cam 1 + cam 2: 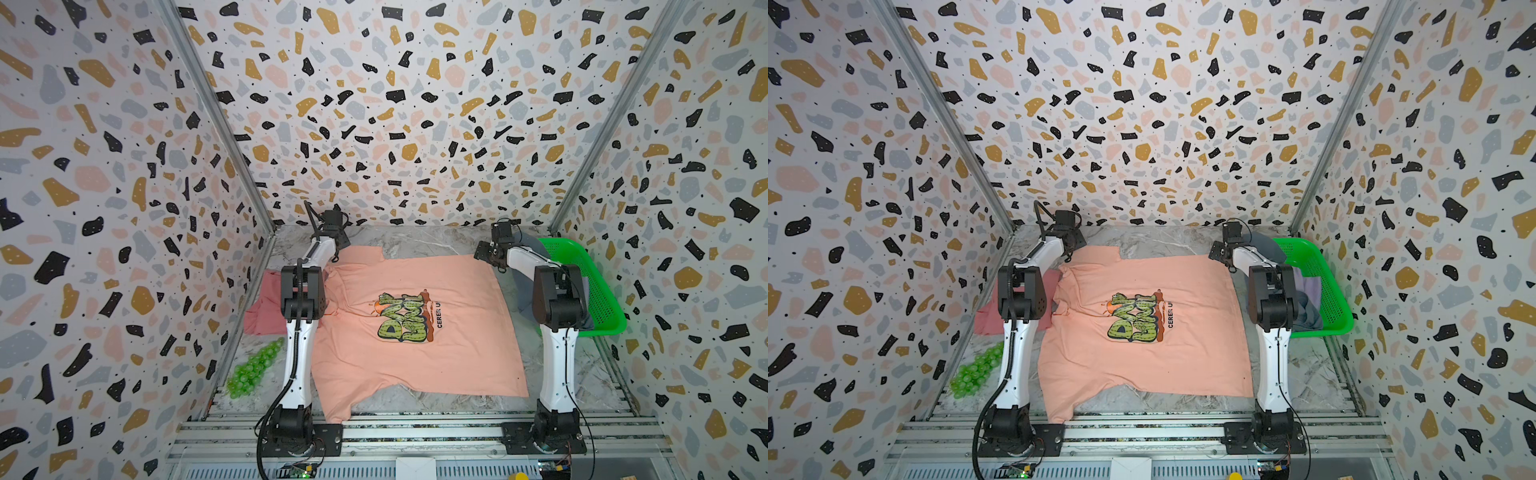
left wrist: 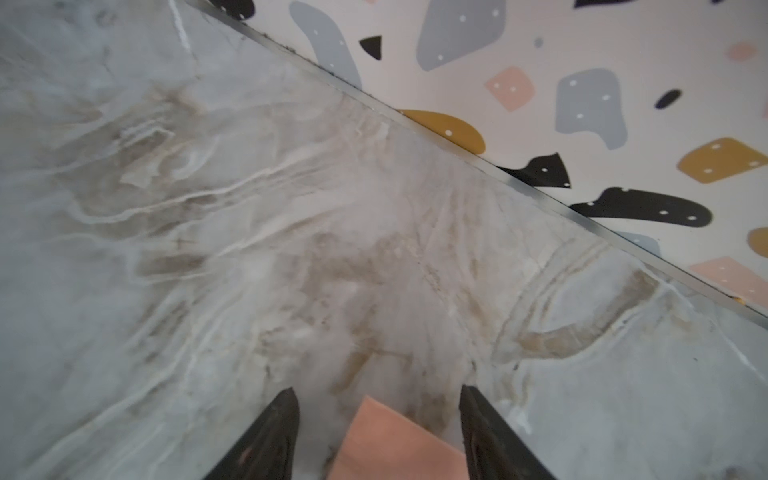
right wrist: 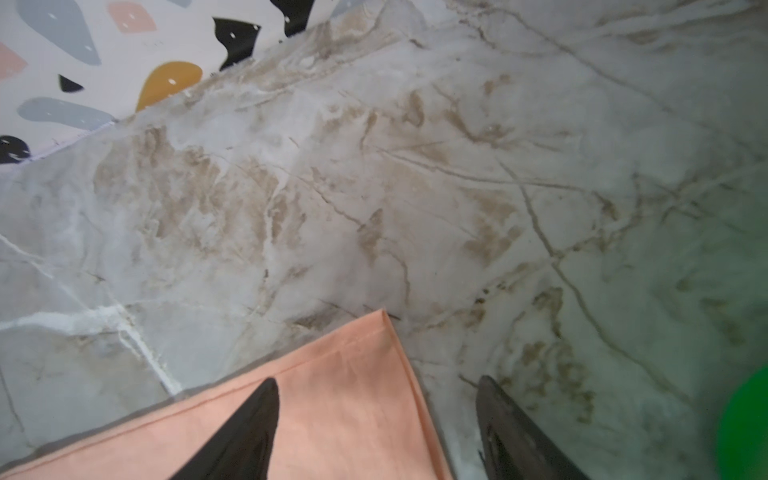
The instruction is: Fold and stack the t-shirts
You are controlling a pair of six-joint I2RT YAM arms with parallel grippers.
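A peach-orange t-shirt with a green cartoon print lies spread face up on the marble table, seen in both top views. My left gripper hovers at its far left sleeve corner. In the left wrist view the left gripper is open, with a peach corner lying between the jaws, not pinched. My right gripper is at the far right hem corner. In the right wrist view it is open over the peach corner. A rose-red t-shirt lies folded under the left arm.
A green plastic basket stands at the right wall with a blue-grey t-shirt and a lavender one in it. A cluster of green balls lies near the left wall. The back wall is close behind both grippers.
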